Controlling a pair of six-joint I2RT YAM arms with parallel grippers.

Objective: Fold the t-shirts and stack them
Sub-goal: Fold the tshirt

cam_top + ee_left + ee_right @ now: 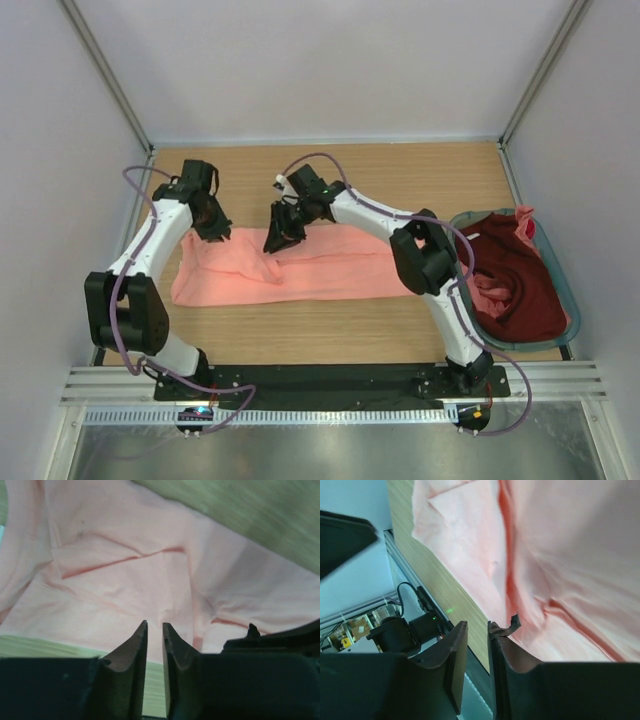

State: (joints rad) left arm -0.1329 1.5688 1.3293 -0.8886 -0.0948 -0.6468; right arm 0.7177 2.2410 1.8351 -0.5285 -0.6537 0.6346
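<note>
The salmon-pink t-shirt [300, 270] lies spread out on the table [420, 180], with both arms at its far edge. The left fingers [132, 655] stand a little apart with nothing between them, and the cloth lies well below their tips. The right fingers [450, 650] also show a narrow empty gap. The shirt is close beside one tip in the picture, but I cannot tell whether it touches. Well apart, to the right of the right fingers, the basket [563, 275] holds a dark maroon t-shirt [525, 285] and another pink t-shirt [488, 292].
</note>
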